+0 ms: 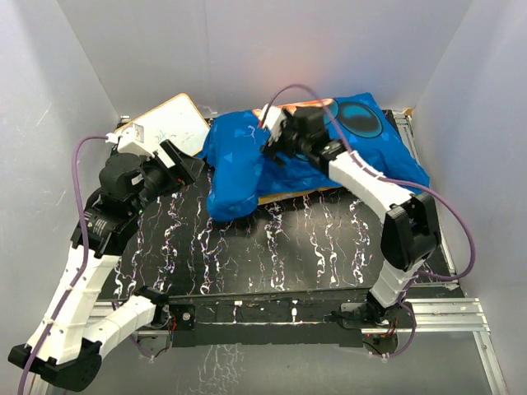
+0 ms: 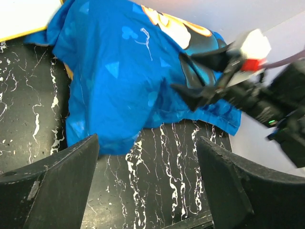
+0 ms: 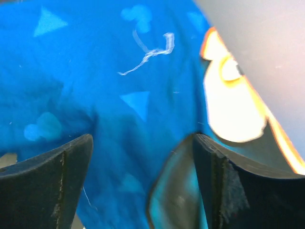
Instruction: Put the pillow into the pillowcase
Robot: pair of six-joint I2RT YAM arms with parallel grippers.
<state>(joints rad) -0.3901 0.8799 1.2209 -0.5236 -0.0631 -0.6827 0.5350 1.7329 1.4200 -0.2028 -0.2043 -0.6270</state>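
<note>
Top external view gives you the pillowcase [image 1: 247, 156] at the far side of the desk [image 1: 272, 247], blue face up. It lies humped and creased, running from the middle toward the far right corner. One lobe hangs down toward you at its left end, and an orange edge [image 1: 288, 196] peeks out along its near side. The pillow does not show in any view; the cloth hides whatever lies under it.

Your right claw [image 1: 270, 146] is in the air above the blue cloth near the middle of the heap, the arm reaching in from the right. On the right wrist view its jaws stand apart with blue fabric filling the gap. They do not bite on it.

Your left claw [image 1: 196, 169] hangs over the desk just beside the left end of the pillowcase, apart from it. Its jaws are spread wide and hold nothing; on the left wrist view the near hem of the cloth sits between the two fingers.

A whiteboard [image 1: 169, 119] with a wooden frame lies at the far left, its corner tucked under the blue cloth.
</note>
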